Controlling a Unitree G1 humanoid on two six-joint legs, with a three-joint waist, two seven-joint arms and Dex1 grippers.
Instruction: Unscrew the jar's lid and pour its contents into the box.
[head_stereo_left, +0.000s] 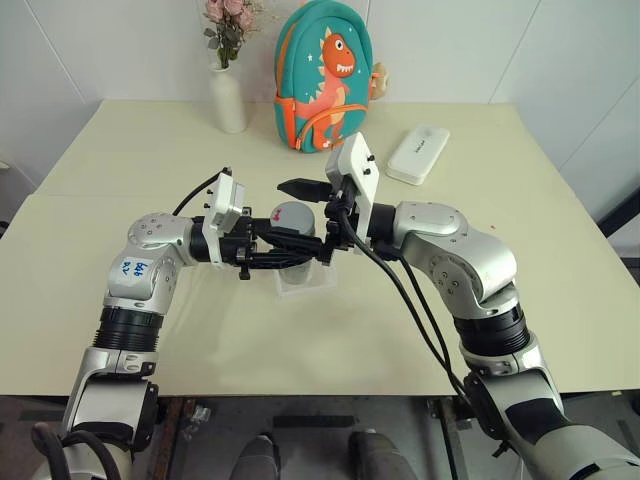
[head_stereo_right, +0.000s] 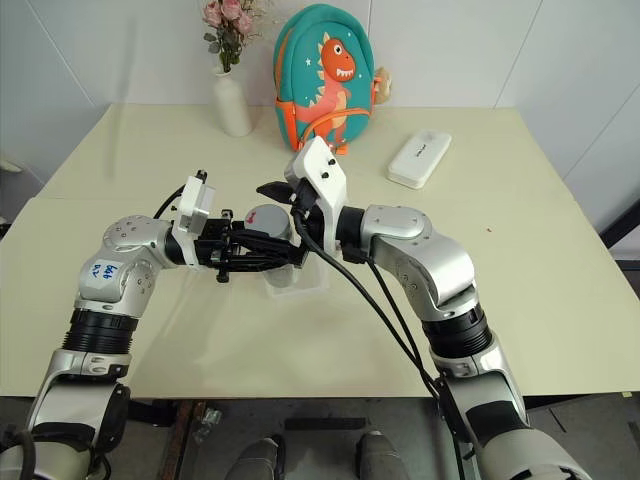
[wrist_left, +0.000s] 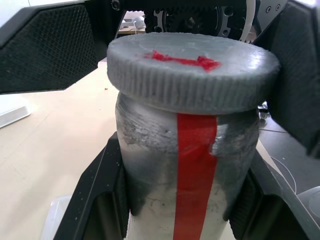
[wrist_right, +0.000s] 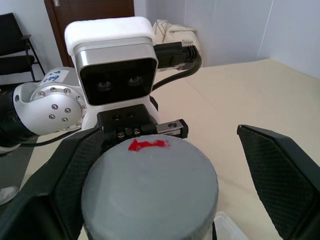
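Grey ridged lid (wrist_left: 192, 75) sits screwed on the jar (wrist_left: 192, 165), which the left gripper (head_stereo_left: 285, 250) pinches around its body above the clear box (head_stereo_left: 305, 285) on the table (head_stereo_left: 150, 160). Spread wide, the right gripper (wrist_right: 165, 200) brackets the lid, its fingers (wrist_right: 280, 175) seemingly not touching it.

Open table (head_stereo_left: 150, 330) all round; vase (head_stereo_left: 228, 98), backpack (head_stereo_left: 322, 75) behind.
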